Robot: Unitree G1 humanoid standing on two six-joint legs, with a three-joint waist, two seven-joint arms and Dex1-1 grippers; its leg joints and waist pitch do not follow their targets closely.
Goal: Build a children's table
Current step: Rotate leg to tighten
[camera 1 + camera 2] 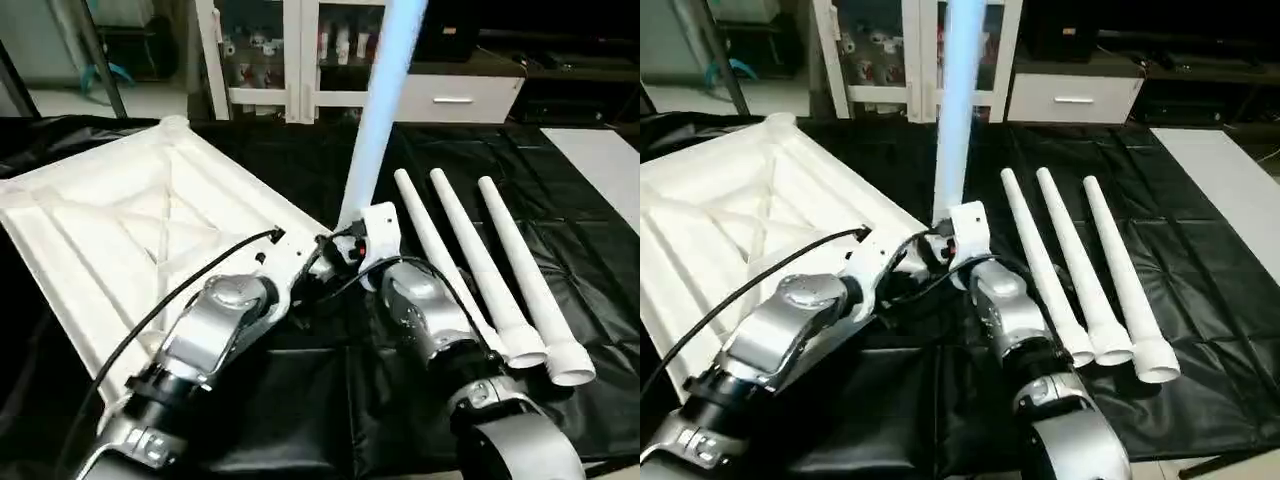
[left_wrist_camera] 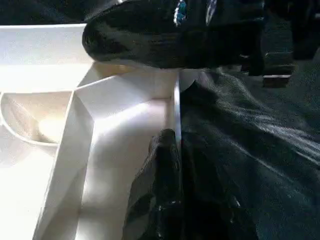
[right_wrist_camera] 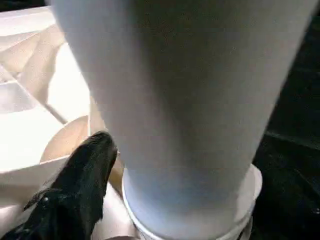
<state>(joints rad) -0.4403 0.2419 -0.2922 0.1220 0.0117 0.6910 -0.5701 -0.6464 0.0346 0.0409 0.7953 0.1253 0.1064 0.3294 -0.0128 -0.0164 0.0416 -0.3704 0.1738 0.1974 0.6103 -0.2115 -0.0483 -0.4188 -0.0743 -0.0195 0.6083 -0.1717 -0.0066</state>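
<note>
The white tabletop lies upside down on the black cloth, ribs up, at the left. One white leg stands upright in its near right corner socket. Three more legs lie side by side to the right. My left gripper is shut on the tabletop's thin rim beside that corner. My right gripper is at the foot of the upright leg, which stands close in front of it in the right wrist view.
Black cloth covers the work surface. A flat white surface lies at the far right. A white cabinet with drawers and glass doors stands behind. Cables run along both silver forearms.
</note>
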